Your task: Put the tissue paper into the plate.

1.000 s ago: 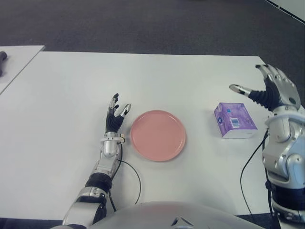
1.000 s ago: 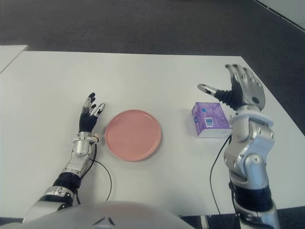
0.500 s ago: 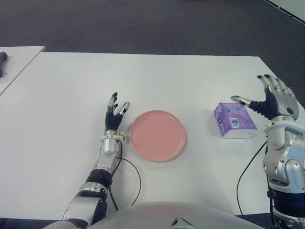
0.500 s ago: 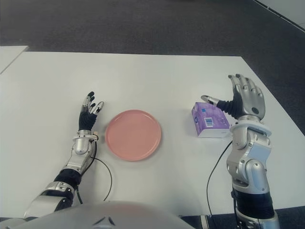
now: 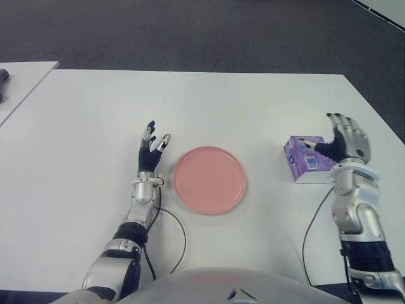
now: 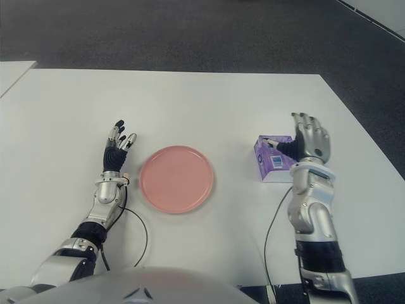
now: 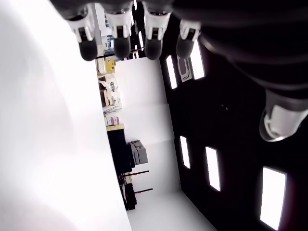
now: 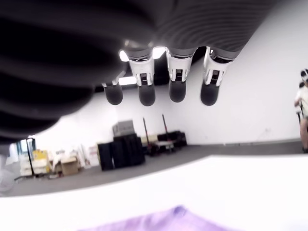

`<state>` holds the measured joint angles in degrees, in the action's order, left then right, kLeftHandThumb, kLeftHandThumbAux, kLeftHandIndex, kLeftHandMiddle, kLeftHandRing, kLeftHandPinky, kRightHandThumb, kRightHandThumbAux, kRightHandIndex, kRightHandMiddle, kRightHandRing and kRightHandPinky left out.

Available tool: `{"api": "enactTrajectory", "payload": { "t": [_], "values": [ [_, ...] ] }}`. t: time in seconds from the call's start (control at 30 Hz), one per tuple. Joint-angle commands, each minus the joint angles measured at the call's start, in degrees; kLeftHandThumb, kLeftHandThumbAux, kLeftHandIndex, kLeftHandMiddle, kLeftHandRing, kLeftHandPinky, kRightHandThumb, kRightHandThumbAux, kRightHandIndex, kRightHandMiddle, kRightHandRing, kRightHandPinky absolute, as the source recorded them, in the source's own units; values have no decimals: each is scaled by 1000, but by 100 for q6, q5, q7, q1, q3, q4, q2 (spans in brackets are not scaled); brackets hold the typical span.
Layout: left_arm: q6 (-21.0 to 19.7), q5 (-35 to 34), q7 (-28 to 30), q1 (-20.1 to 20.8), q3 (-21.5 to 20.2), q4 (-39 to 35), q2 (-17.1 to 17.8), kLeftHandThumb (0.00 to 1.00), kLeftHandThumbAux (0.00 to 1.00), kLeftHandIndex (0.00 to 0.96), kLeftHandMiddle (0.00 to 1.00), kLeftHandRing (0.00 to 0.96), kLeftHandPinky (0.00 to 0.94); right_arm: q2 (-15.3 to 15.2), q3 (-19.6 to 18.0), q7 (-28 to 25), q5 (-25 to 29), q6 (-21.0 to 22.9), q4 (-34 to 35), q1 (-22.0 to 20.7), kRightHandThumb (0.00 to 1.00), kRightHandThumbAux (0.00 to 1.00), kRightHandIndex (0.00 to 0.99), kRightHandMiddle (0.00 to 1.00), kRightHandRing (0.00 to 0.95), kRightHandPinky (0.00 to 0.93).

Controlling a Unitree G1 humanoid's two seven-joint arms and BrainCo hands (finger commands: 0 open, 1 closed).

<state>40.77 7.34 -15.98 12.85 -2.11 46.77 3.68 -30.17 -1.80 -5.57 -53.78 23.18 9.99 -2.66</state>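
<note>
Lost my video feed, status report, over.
Right hand open at purple tissue pack, no grasp. Pack on white table, right of pink round plate. Left hand open left of plate. Path clear.

Looks like lab or office space: white table (image 5: 209, 101), dark carpet floor (image 5: 190, 31), ceiling light panels (image 7: 211, 168), stacked boxes (image 8: 53, 163) and black equipment cases (image 8: 122, 149) along far wall.

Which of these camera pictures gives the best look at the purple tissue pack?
The left eye view: the tissue pack shows almost whole on the table, with the right hand at its far right edge. The right eye view shows much the same. The right wrist view catches only a purple sliver; the left wrist view shows none.
</note>
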Motion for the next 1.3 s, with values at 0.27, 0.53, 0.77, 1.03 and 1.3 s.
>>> {"api": "enactTrajectory", "payload": {
  "t": [0.27,0.53,0.77,1.03,1.3],
  "values": [
    [-89,137,-115,-219,5,76,25,0,444,0,0,0,0,-263,397,-689,134,-30,-515,-257,194,271,0,0,0,0],
    [-97,122,-125,-183,-6,112,37,0,444,0,0,0,0,-267,693,-451,95,-81,-1046,-491,204,263,0,0,0,0],
    [-131,130,-146,-158,-9,158,54,0,443,0,0,0,0,-276,889,-278,116,-120,-1361,-623,187,258,0,0,0,0],
    [-124,160,-157,-180,6,130,77,0,427,0,0,0,0,-281,1052,-206,78,-48,-1551,-727,167,265,0,0,0,0],
    [-117,180,-202,-193,9,124,89,0,426,0,0,0,0,-305,1160,-270,-80,157,-1450,-707,171,282,0,0,0,0]
  ]
}}
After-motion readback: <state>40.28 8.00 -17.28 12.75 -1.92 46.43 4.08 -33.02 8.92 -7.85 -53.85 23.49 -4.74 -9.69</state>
